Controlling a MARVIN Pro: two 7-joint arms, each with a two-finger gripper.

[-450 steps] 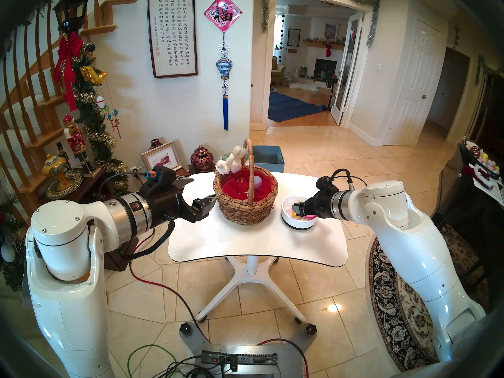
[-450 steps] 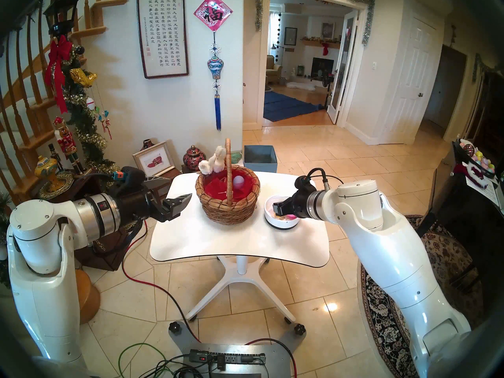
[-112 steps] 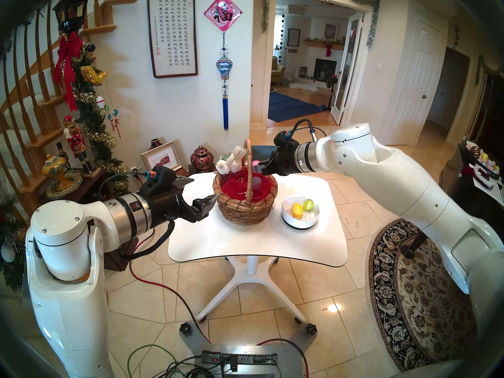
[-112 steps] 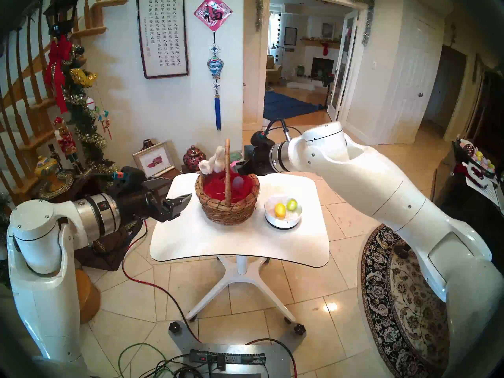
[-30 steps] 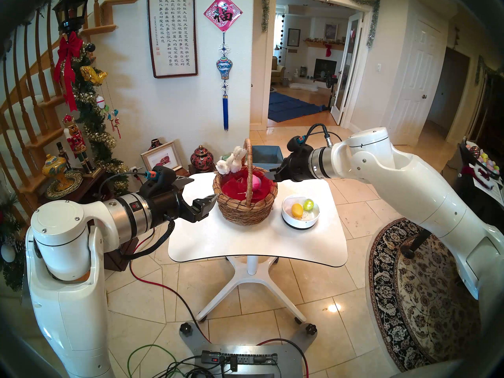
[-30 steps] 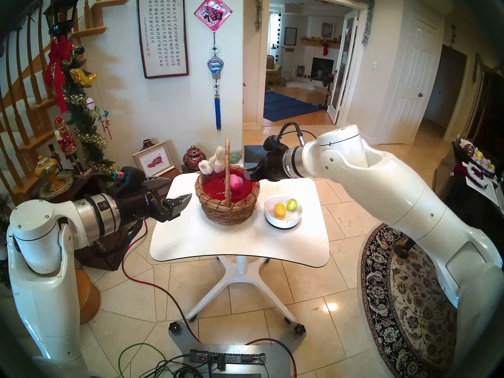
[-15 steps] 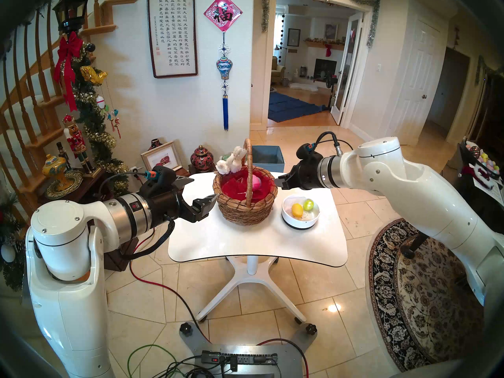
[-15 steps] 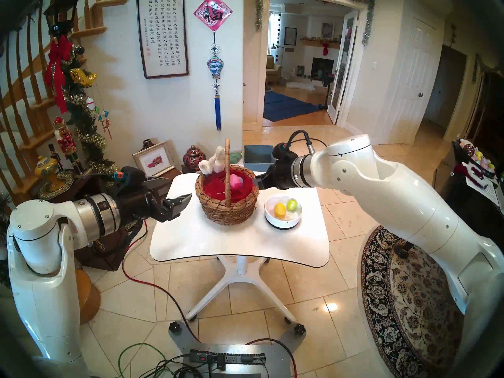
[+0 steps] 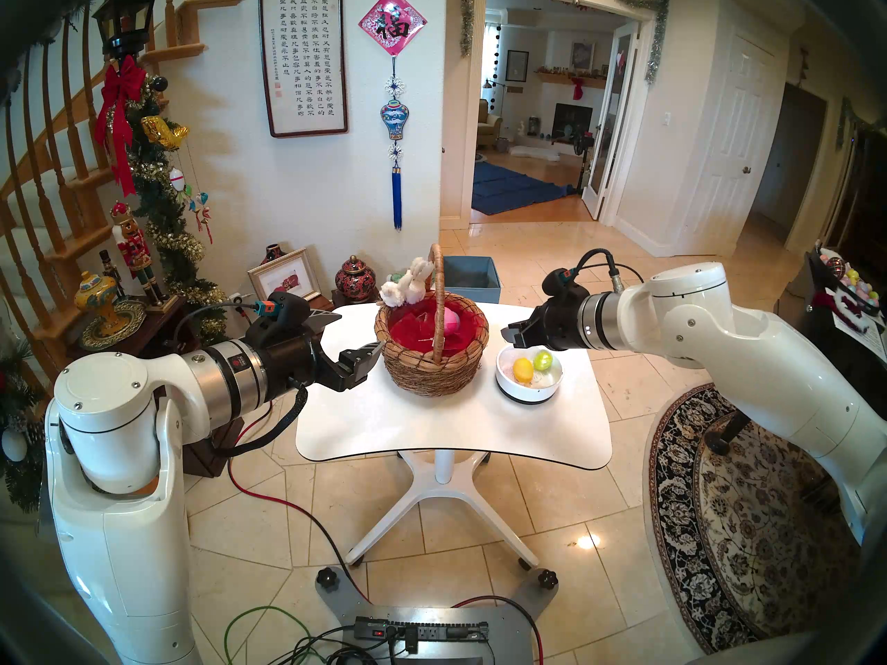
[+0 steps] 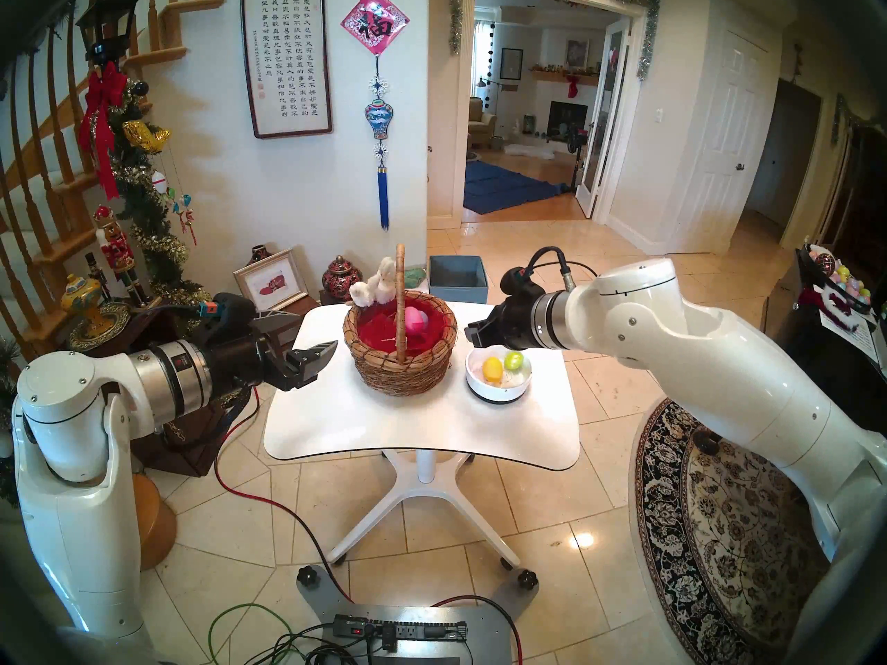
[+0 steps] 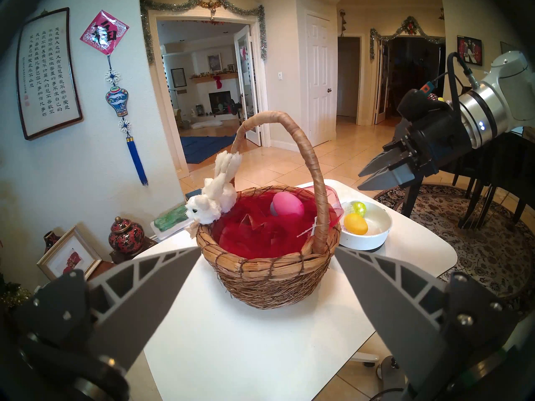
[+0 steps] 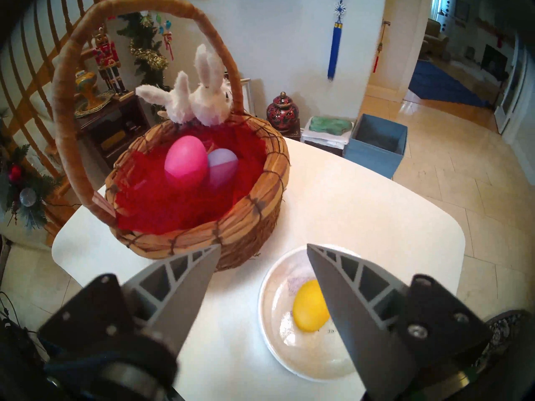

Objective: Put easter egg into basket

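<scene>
The brown wicker basket (image 9: 432, 366) with red lining stands on the white table (image 9: 451, 429). A pink egg (image 12: 185, 163) and a purple egg (image 12: 223, 166) lie inside it. To its right, a white bowl (image 9: 528, 396) holds a yellow egg (image 9: 522, 369) and a green egg (image 9: 543, 360). My right gripper (image 9: 509, 335) hovers open and empty above the bowl's far left rim, just right of the basket. Left of the basket, my left gripper (image 9: 357, 332) stands open and empty, its jaws facing the basket's side.
A blue square box (image 9: 473, 277) sits on the floor behind the table. Low furniture with vases, a framed picture and nutcrackers crowds the left side. A patterned rug (image 9: 744, 529) and dark furniture lie to the right. The basket's tall handle (image 11: 307, 148) arches over its middle.
My right gripper let the pink egg go into the basket, then drew back to the right and down from the basket's rim to above the bowl. The left arm has not moved.
</scene>
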